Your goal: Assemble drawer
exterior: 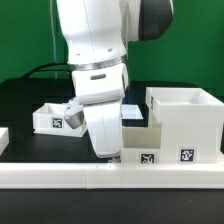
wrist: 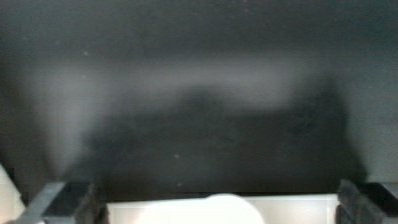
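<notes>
The big white cube casing (exterior: 186,118) stands at the exterior view's right, with a tag low on its front. A small open-top tray (exterior: 140,135) sits right beside it, also tagged. A second tray (exterior: 55,116) lies at the exterior view's left, behind the arm. My gripper (exterior: 106,150) is down at the middle tray's left end. In the wrist view the gripper (wrist: 217,206) is open. Its dark fingers (wrist: 64,202) stand either side of a white tray wall (wrist: 178,212), with a small gap showing on one side. The fingertips are cut off by the frame edge.
A long low white rail (exterior: 60,176) runs along the front of the black table (exterior: 25,100). A white piece shows at the exterior view's far left edge (exterior: 3,137). A black cable trails behind the arm.
</notes>
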Controlling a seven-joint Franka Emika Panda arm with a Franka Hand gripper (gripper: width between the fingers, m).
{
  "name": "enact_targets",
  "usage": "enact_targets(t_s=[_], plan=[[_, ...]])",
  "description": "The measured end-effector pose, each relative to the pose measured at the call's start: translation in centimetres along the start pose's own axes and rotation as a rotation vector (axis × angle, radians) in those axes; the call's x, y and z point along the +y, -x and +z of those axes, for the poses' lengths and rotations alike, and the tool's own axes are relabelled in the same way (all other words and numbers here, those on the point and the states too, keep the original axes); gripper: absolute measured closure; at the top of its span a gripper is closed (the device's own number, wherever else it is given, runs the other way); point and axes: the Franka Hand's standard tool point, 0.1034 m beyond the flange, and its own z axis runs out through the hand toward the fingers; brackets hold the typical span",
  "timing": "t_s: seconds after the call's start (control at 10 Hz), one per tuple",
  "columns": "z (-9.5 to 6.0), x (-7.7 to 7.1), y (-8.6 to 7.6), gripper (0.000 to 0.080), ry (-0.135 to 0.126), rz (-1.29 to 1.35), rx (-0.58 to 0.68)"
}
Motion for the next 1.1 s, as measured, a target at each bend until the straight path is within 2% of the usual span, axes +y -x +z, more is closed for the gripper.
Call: enact_targets(t_s=[0.7,0.9,1.1], plan=[[0.0,0.1,0.0,0.0151,0.003,-0.017,-0.005],[0.3,0.1,-2.1,0.0151,0.001,-0.079,0.005],[0.3,0.1,-1.8,0.0151,0.001,-0.075,0.004]])
